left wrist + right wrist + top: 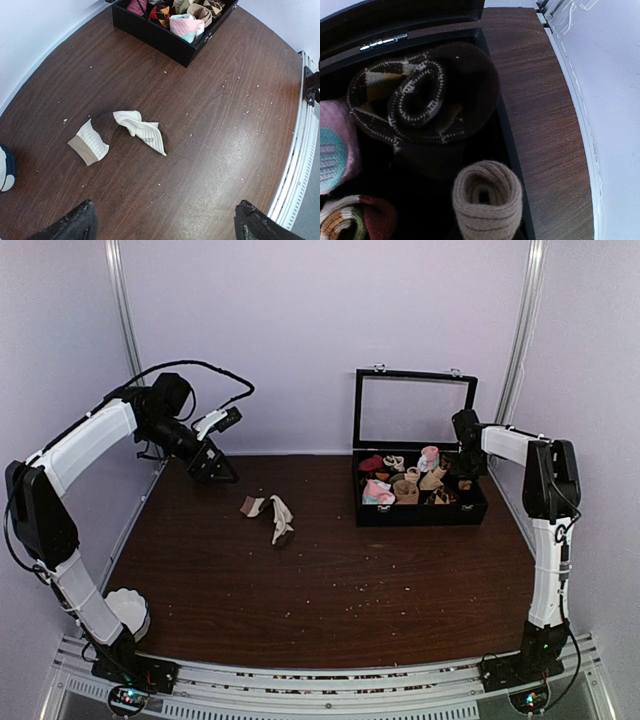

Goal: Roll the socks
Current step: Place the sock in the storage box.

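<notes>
From the top camera I have the socks (268, 515) lying loose and unrolled on the bench (330, 590), left of the black box (420, 515) and well apart from it. My left wrist camera looks down on them: a pale ribbed piece with a tan end on the left, a twisted cream piece on the right, and a dark stretch between them. The two overlap there, and I cannot tell where one sock stops and the other begins.

The left jaws hang above the bench near the back wall, well apart from the socks. Only the two dark fingertips (75, 225) show, cut off by the bottom edge of the wrist view. They stand far apart with bare wood between them, holding nothing.

The right jaws are over the right end of the box, whose lid (414, 373) stands up. In the top view they are a small dark shape against the dark box, and the right wrist camera shows none of its own fingers, so I cannot tell how they stand. That camera fills instead with a dark patterned roll (425, 100) and a tan roll (487, 200). A pink roll (335, 150) is cut off at the left edge.
</notes>
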You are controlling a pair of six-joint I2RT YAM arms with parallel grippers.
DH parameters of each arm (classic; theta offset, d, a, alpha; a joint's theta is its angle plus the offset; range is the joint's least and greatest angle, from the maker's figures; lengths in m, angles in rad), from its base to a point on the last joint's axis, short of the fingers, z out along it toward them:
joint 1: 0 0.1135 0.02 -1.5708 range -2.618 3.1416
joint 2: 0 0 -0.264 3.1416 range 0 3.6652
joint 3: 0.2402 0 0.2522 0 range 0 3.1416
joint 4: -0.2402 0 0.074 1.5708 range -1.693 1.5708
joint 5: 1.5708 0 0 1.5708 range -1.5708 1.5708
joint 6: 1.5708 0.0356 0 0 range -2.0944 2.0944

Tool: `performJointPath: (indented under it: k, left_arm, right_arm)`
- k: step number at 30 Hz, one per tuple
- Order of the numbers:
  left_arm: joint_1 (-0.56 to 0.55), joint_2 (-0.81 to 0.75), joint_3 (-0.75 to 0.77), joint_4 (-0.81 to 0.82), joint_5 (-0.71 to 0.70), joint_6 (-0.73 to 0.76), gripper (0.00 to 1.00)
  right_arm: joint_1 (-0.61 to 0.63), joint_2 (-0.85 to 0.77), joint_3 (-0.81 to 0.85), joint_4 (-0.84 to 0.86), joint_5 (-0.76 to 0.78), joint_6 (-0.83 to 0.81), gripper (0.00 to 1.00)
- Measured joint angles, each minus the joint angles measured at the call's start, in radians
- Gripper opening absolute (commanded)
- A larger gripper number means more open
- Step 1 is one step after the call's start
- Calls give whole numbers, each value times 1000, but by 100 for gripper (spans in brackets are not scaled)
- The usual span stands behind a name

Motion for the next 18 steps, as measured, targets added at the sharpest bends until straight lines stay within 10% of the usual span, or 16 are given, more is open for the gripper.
performJointPath:
  k: [10,13,16,18]
  left_arm:
    - [0,0,1,-3,1,0,98]
    - [0,0,11,-13,3,0,98]
    - [0,0,29,-21,4,-1,98]
    - [0,0,40,-23,2,-1,98]
  right_arm:
    - [-6,1,0,12,-64,-17,22]
    - [-6,1,-2,12,-85,-24,39]
    - [-6,-2,-19,19,-101,-24,90]
    - [0,-16,-55,38,-132,-32,100]
